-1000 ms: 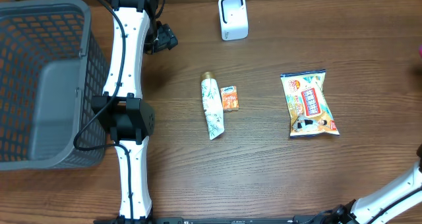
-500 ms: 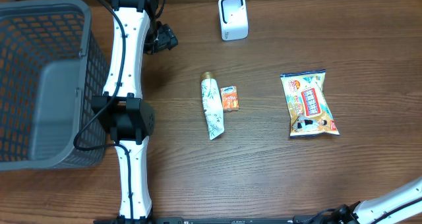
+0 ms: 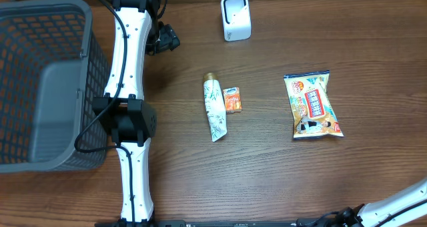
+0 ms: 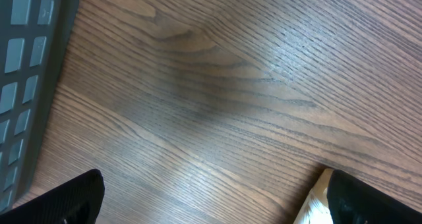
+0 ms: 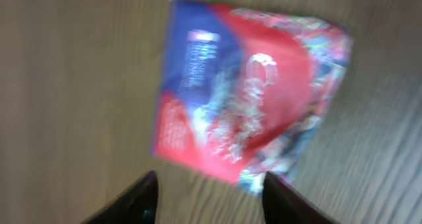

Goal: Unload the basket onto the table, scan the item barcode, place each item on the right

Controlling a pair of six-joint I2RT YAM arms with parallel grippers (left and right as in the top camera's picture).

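**Red-and-blue packet flat on wood, right claw part open beside it**

Red-and-blue packet fills the upper middle of the right wrist view. It lies flat on the wooden table, blurred, print unreadable, no barcode made out. The right gripper sits at the bottom edge of that view. Its 2 dark fingers stand apart at a middling width with bare wood between them. The packet's lower edge is just beyond the tips; touching or not, cannot tell. Nothing is clamped. In the overhead view only a bit of the right arm shows at lower right, and packet and claw are off frame.

The left gripper is spread wide, 1 tip in each bottom corner of the left wrist view, over bare wood and holding nothing. A white object edge pokes in at lower right, just beside the right-hand tip; what it is, cannot tell. The grey basket takes the upper left of the overhead view. The left arm runs up the frame beside it.

The white scanner stands at top center. Below it, mid frame, a pale tube lies with a small orange box just beside it on the right. A yellow snack bag lies well apart at center right.
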